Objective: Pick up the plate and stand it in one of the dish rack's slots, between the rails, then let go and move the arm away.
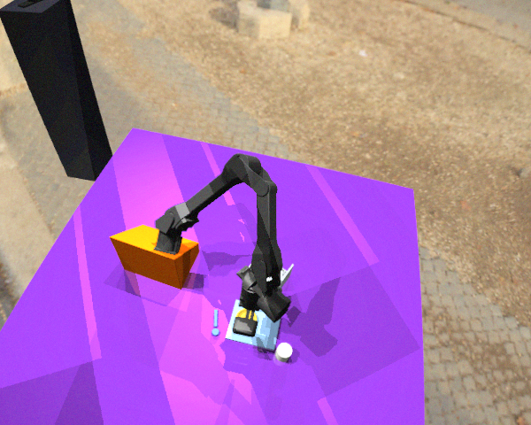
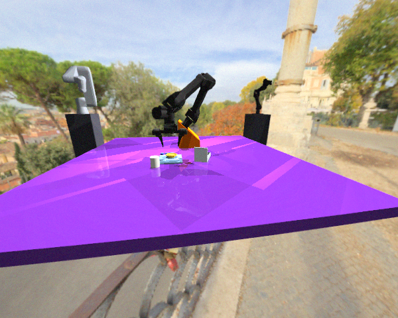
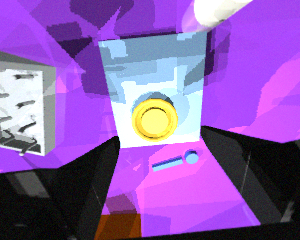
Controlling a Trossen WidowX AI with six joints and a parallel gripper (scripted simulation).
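The yellow round plate (image 1: 241, 312) (image 2: 171, 155) (image 3: 155, 120) lies flat on a light blue board (image 1: 263, 341) (image 3: 160, 50). The pale dish rack (image 1: 286, 275) (image 2: 201, 154) (image 3: 49, 110) stands apart from the board, at the left in the wrist view, with thin rails inside; the arm hides most of it in the top view. My gripper (image 2: 172, 146) (image 3: 159, 135) is open and empty. It points down above the plate, with a gap to it in the exterior view. In the wrist view the plate shows ahead of and between the fingertips.
A white cylinder (image 1: 283, 351) (image 2: 154, 161) (image 3: 210, 12) stands by the board's corner. A blue spoon-like item (image 1: 215, 320) (image 3: 167, 164) lies beside the board. The orange block (image 1: 149, 265) (image 2: 189, 139) is under the arm's base. Black pedestals (image 2: 84, 133) (image 2: 257, 128) with other arms stand beyond the table.
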